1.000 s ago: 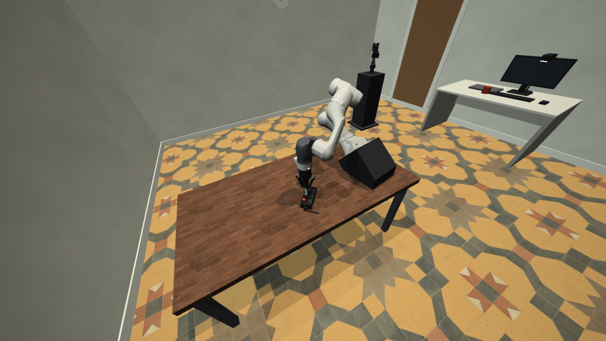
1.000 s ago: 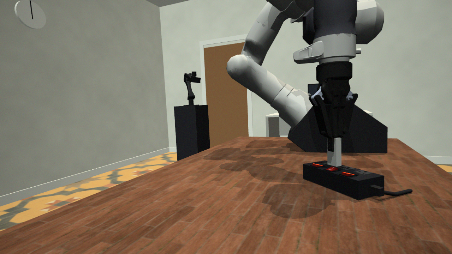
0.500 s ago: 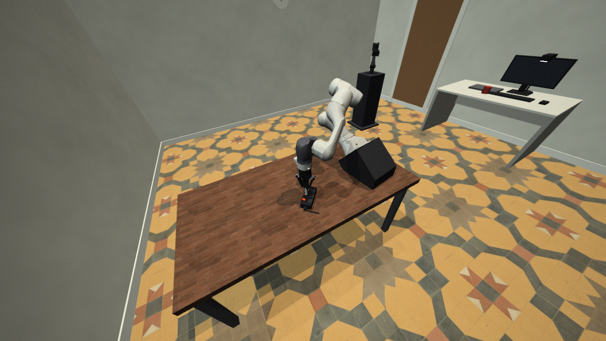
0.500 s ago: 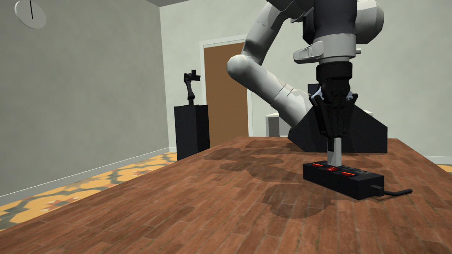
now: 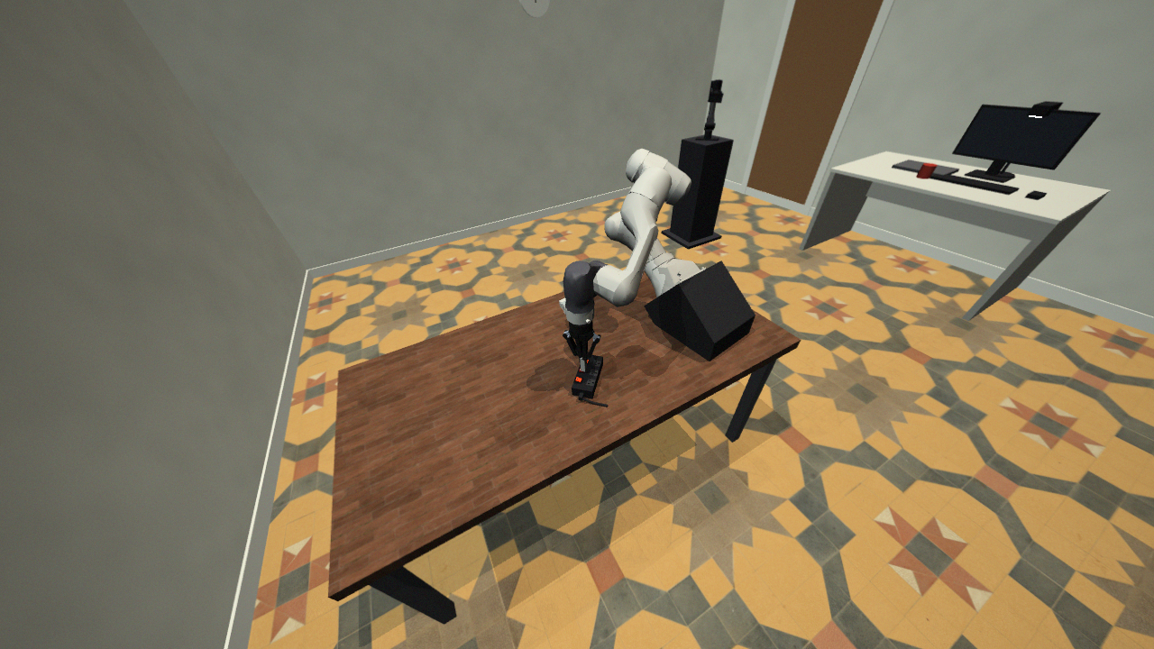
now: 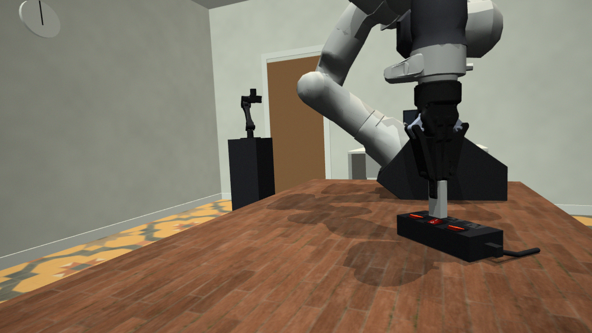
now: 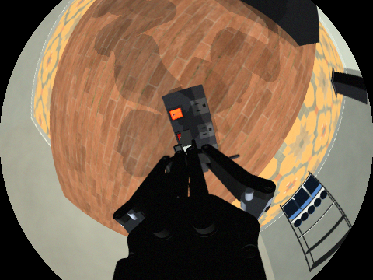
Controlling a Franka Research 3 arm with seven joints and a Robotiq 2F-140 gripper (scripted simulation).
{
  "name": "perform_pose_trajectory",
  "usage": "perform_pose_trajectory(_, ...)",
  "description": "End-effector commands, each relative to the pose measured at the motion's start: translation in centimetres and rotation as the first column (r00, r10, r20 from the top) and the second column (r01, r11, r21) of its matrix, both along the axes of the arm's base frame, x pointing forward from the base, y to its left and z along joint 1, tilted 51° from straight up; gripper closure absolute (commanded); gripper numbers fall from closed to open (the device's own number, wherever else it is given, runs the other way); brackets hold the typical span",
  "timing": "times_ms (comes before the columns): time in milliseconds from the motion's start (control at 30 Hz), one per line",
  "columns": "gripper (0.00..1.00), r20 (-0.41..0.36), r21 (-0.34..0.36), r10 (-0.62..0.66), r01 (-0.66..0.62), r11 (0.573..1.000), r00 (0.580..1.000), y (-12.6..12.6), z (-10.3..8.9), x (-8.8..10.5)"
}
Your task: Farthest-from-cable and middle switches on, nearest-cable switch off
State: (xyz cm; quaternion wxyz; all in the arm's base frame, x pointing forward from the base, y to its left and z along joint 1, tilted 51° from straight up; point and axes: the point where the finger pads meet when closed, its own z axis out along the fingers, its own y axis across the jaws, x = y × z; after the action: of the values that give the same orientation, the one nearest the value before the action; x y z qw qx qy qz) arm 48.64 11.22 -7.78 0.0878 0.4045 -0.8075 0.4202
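Middle switch looks off, and our claw's right beside it

Nearest us in the exterior view, the cable (image 5: 595, 402) (image 6: 521, 252) (image 7: 235, 156) leaves the right end of the power strip (image 5: 598, 370) (image 6: 438, 241) (image 7: 190, 97), which lies flat on the table (image 5: 452, 419) (image 6: 206, 269) (image 7: 85, 128), long axis running near right to far left. The cable-side switch (image 5: 578, 379) (image 6: 455, 228) glows, so we'd guess it still needs turning off. Next, the darker middle switch (image 6: 434, 221) (image 7: 179, 137): our claw (image 5: 582, 368) (image 6: 438, 216) (image 7: 187, 137) is closed on a light-grey stick, its tip at the switch's far side; can't tell if touching. We'd press that edge, crosswise to the strip. The far-left switch (image 6: 416, 216) (image 7: 176, 113) glows; leave it.
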Motion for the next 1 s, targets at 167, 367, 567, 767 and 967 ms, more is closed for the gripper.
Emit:
perform_pose_trajectory(167, 1.00, 0.004, 0.001, -0.003, 0.003, 1.000, 1.000, 0.02, 0.00, 0.03)
perform_pose_trajectory(367, 1.00, 0.004, 0.001, -0.003, 0.003, 1.000, 1.000, -0.06, -0.07, 0.05)
perform_pose_trajectory(567, 1.00, 0.004, 0.001, -0.003, 0.003, 1.000, 1.000, -0.25, -0.23, 0.10)
perform_pose_trajectory(767, 1.00, 0.004, 0.001, -0.003, 0.003, 1.000, 1.000, -0.45, -0.40, 0.15)
perform_pose_trajectory(967, 1.00, 0.004, 0.001, -0.003, 0.003, 1.000, 1.000, -0.55, -0.49, 0.18)
